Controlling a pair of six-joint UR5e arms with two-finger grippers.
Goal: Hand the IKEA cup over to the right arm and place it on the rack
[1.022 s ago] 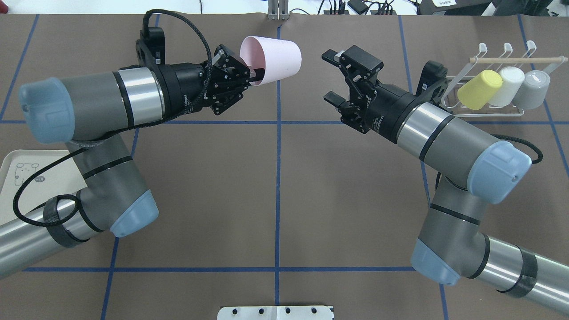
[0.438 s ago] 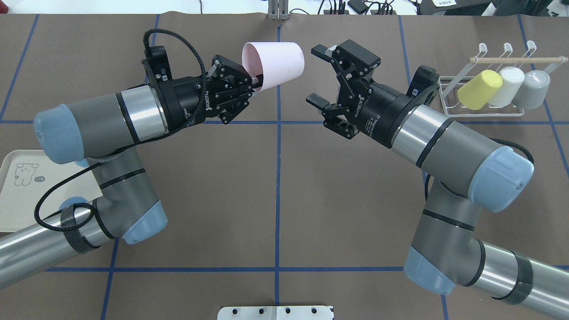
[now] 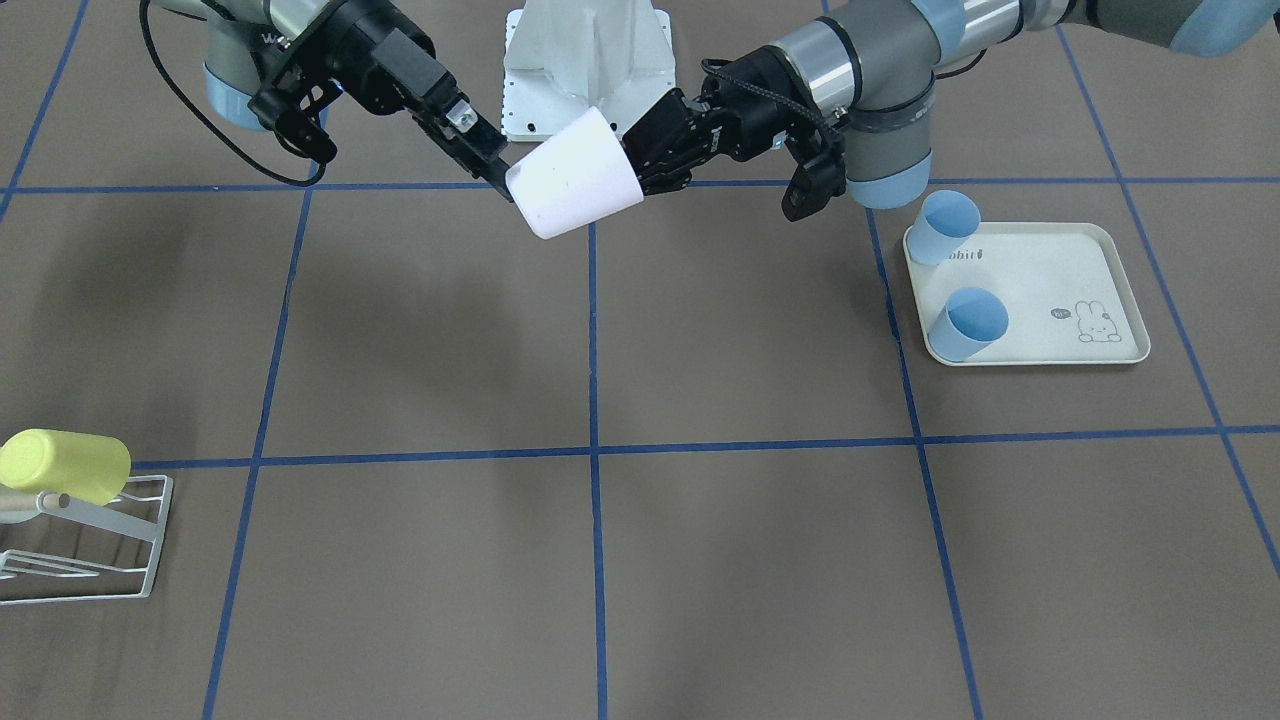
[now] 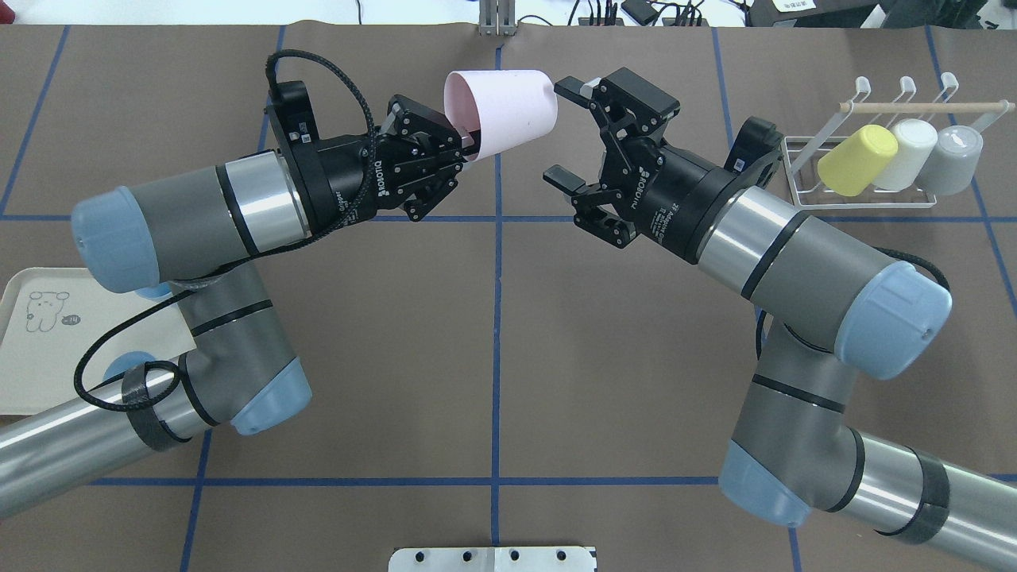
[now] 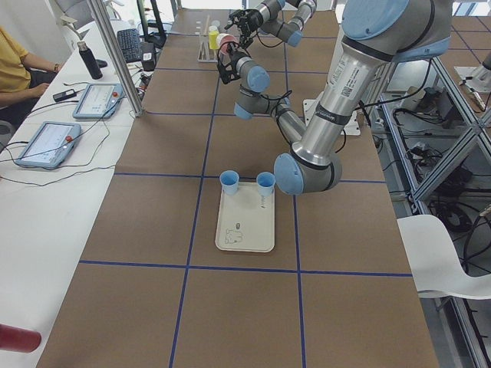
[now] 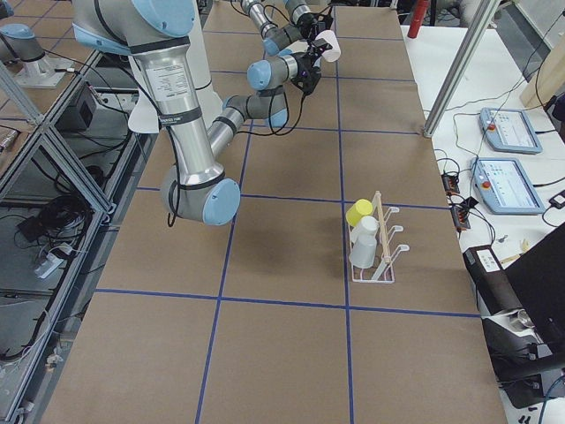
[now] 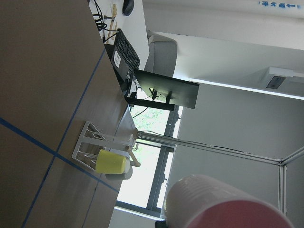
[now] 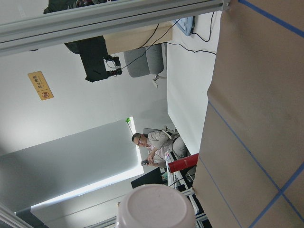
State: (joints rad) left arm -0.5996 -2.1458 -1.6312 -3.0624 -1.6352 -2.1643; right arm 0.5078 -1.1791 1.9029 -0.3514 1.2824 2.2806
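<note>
The IKEA cup [image 4: 504, 111] is pale pink and lies on its side in the air above the table's far middle, base pointing right. My left gripper [image 4: 467, 144] is shut on its rim, one finger inside the mouth. The right arm's gripper [image 4: 562, 129] stands open just right of the cup's base. Its upper fingertip [image 4: 569, 85] is right beside the base; I cannot tell whether they touch. The front view shows the cup [image 3: 575, 187] between the left gripper [image 3: 640, 162] and right gripper [image 3: 492, 165]. The rack [image 4: 928, 106] stands at the far right.
A yellow cup [image 4: 858, 160], a white cup [image 4: 907, 151] and a grey cup [image 4: 956, 159] lean on the rack. A cream tray [image 3: 1050, 290] near the left arm's base holds two blue cups [image 3: 948, 226] [image 3: 972, 322]. A person sits beyond the table in the right wrist view.
The left arm has carried the cup to the right and the right gripper has moved left, closing the gap; the cup's base now sits at the right gripper's open fingertips.
</note>
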